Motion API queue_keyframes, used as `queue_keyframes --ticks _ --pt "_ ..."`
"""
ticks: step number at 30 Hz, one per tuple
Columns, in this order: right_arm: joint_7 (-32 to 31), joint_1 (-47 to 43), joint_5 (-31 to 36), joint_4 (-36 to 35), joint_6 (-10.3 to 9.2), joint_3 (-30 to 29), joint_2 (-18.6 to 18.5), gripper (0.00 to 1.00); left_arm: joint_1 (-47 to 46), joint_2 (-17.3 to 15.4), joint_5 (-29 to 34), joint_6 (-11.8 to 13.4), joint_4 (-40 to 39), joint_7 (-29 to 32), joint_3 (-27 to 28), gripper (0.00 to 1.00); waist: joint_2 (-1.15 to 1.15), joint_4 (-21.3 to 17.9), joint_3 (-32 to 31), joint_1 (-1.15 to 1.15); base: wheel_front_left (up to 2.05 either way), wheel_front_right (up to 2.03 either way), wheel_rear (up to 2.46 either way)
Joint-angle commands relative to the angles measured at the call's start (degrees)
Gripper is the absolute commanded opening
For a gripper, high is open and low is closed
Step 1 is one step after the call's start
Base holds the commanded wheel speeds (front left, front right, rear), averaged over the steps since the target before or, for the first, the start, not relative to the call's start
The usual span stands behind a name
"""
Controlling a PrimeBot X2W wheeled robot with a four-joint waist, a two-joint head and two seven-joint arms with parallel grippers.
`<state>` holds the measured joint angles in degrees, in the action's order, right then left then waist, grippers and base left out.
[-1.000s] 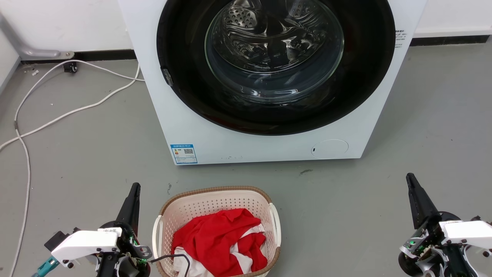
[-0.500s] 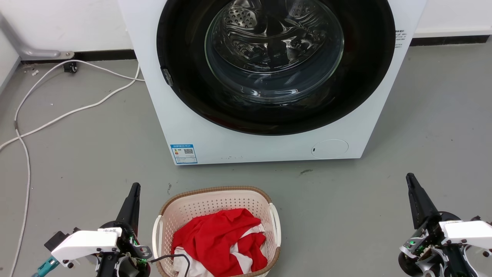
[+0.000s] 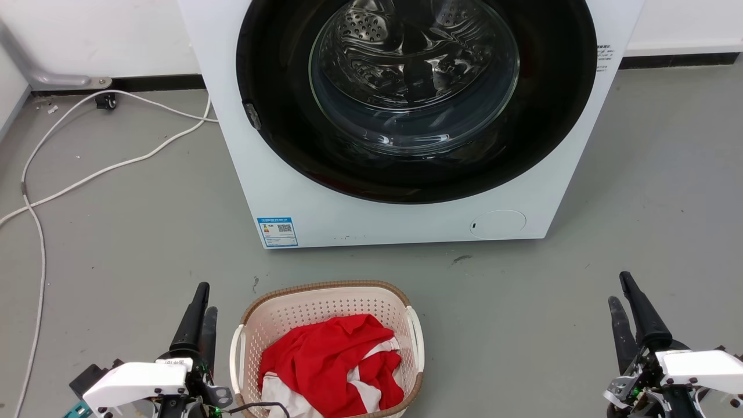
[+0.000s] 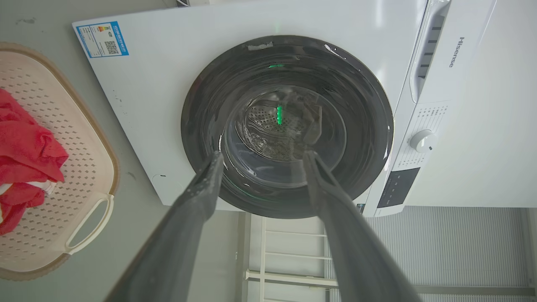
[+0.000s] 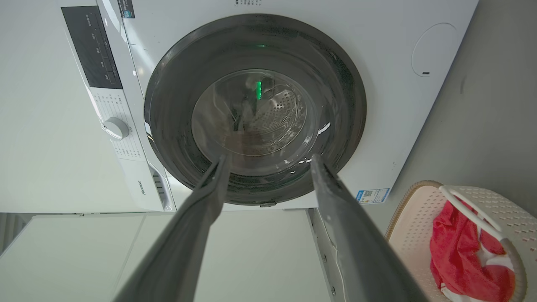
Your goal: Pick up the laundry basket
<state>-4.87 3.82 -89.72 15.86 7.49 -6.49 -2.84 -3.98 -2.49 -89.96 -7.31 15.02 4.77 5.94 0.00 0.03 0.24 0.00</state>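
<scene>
One laundry basket [image 3: 325, 303] sits on the floor [image 3: 522, 325] at bottom centre, holding one red-and-white cloth [image 3: 325, 354], before one washing machine [image 3: 348, 220]. Two grippers flank it, left gripper [image 3: 206, 299] and right gripper [image 3: 618, 288], both released, fingers apart.
</scene>
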Motion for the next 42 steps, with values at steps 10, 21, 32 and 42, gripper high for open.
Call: queue_keyframes --ticks 10,21,32,42 --pt "3.06 0.47 13.73 -4.89 0.0 0.53 -0.08 1.0 -0.74 -0.23 11.4 0.0 -3.79 -3.02 0.29 1.0 0.0 0.02 0.13 0.0 0.0 0.0 0.0" --pt "5.73 -0.81 31.23 -8.33 0.0 2.48 -0.08 1.0 0.08 -0.27 25.29 1.71 -6.26 -5.69 -1.65 1.0 0.0 0.0 0.14 0.0 0.0 0.0 0.0" --pt "8.09 -2.08 43.36 -10.25 0.0 3.99 -0.08 1.0 0.92 -0.31 36.16 2.11 -7.82 -8.02 -3.21 1.0 0.0 -0.01 0.13 0.0 0.0 0.0 0.0" --pt "10.03 -2.95 52.28 -11.73 0.0 4.77 -0.08 1.0 1.75 -0.34 44.04 1.87 -9.02 -9.93 -3.75 1.0 0.0 -0.01 0.12 0.0 0.0 0.0 0.0"
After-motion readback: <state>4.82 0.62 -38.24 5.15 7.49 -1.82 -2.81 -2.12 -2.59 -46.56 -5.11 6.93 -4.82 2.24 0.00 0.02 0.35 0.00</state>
